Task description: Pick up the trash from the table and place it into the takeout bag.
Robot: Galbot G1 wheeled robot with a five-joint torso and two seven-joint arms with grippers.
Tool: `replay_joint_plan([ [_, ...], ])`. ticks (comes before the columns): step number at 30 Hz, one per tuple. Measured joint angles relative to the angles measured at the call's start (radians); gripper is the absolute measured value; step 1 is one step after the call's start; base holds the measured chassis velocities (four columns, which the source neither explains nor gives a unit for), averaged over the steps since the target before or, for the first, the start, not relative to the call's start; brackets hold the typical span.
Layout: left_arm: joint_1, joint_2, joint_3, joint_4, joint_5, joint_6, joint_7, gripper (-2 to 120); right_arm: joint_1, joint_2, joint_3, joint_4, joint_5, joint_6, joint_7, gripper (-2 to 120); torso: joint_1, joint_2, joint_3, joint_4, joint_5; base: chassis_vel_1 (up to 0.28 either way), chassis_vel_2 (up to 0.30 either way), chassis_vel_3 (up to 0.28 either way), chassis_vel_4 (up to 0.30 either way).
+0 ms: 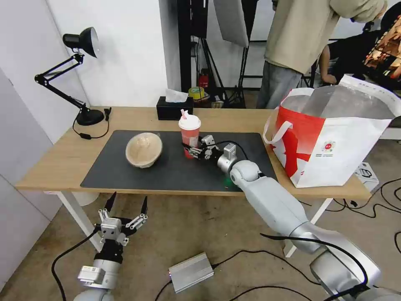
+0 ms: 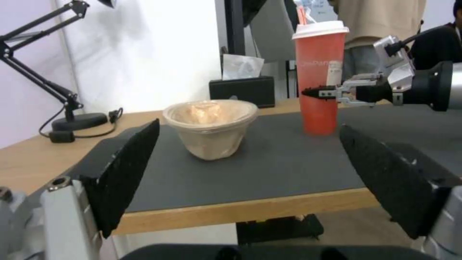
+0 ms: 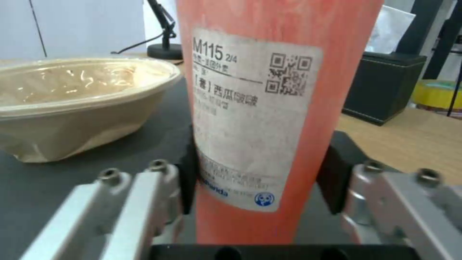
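The tall red drink cup (image 1: 190,133) with white lid and straw stands upright on the dark grey mat (image 1: 125,175) of the table (image 1: 58,159). My right gripper (image 1: 193,151) is closing on the cup's lower half, and its black pads (image 3: 332,173) are on both sides of the labelled cup (image 3: 269,90). A beige lidded bowl (image 1: 144,149) sits on the mat to the cup's left, tilted slightly. The takeout bag (image 1: 334,138) stands open at the table's right end. My left gripper (image 1: 127,205) hangs open in front of the table's front edge, facing the bowl (image 2: 210,126).
A black tissue box (image 1: 173,109) sits at the table's back edge behind the cup, and a black desk lamp (image 1: 83,75) stands at the back left. A silver box (image 1: 191,271) and cables lie on the floor. A person stands behind the table.
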Motion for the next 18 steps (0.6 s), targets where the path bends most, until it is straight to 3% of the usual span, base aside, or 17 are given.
replay_joint_plan([
  [9,-0.002,0.0,0.005,0.0,0.003,0.0,0.001,100,-0.005,-0.003,0.001,0.001,0.001,0.002,0.001,15,0.0,0.0,0.0,0.0,0.0,0.0,0.0,0.0,0.0],
  [14,-0.002,0.0,0.006,0.0,0.005,0.0,0.001,100,-0.007,-0.004,0.0,0.006,0.001,0.003,0.002,6,0.0,0.0,0.0,0.0001,0.0001,0.0,0.0,0.0,0.0],
  [18,-0.001,0.0,0.008,-0.003,0.008,0.0,0.001,100,-0.008,-0.006,-0.001,0.011,0.001,0.002,0.002,5,0.0,0.0,0.0,0.0,0.0,0.0,0.0,0.0,0.0],
])
